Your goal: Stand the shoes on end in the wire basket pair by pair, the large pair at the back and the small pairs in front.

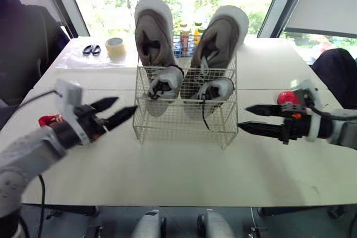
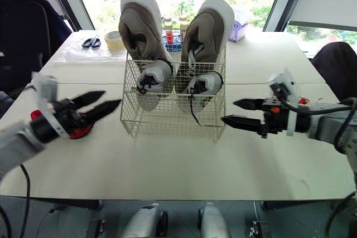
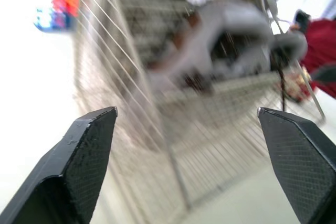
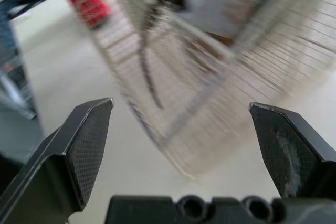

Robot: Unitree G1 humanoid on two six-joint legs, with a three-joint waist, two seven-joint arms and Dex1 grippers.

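Note:
A white wire basket (image 1: pixel 184 120) stands in the middle of the white table (image 1: pixel 178 171). Two large grey-brown shoes (image 1: pixel 154 32) (image 1: pixel 220 34) stand on end at its back, heels up. Two small grey shoes (image 1: pixel 165 82) (image 1: pixel 215 90) stand in front of them, a dark lace hanging from the right one. My left gripper (image 1: pixel 118 111) is open just left of the basket, holding nothing. My right gripper (image 1: pixel 252 119) is open just right of the basket, also holding nothing. Both wrist views show the basket mesh (image 3: pixel 173 129) (image 4: pixel 210 77) close ahead between the fingers.
A roll of tape (image 1: pixel 115 47) and black scissors (image 1: pixel 91 49) lie at the back left. Small bottles (image 1: pixel 188 30) stand behind the basket. Red objects sit by each arm: one on the left (image 1: pixel 49 120), one on the right (image 1: pixel 288 97). A dark chair (image 1: pixel 28 43) stands left.

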